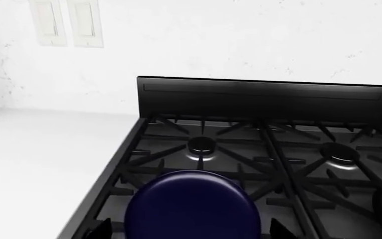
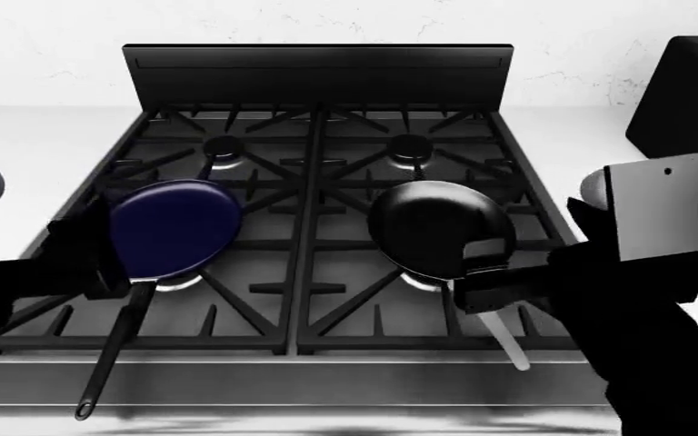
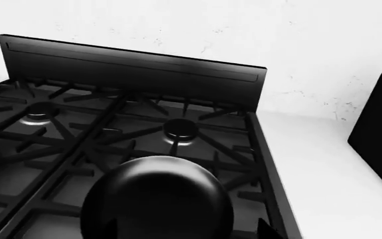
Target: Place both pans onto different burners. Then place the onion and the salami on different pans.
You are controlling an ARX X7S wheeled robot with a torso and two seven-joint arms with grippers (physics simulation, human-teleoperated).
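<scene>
Okay, I count two pans and four burners on the stove (image 2: 313, 350); I see no onion or salami in any view.

Blue pan (image 2: 174, 227) sits over the stove's front-left burner, its thin black handle (image 2: 109, 354) running out past the stove's front edge. Black pan (image 2: 442, 227) sits over the stove's front-right burner (image 2: 417, 282), whose silvery ring peeks out under the rim, its grey handle (image 2: 501, 341) pointing toward the front-right corner of the stove. The two back burners, back-left (image 2: 224, 147) and back-right (image 2: 410, 145), are bare.

My left arm comes in low from the stove's left side, left gripper (image 2: 83, 259) open and clear of the blue pan, only overlapping its left rim in the head view. The fingers aren't clamped on it; the left wrist view just shows the blue pan (image 1: 192, 206) right under the camera with dark finger tips either side.

My right arm reaches in from the stove's right side, right gripper (image 2: 483, 268) at the black pan's front-right rim where the handle starts, the fingers apart and clear of the pan, only overlapping its edge in the head view. There's no contact, and no grasp. The right wrist view shows the black pan (image 3: 157, 201) directly below the camera.
</scene>
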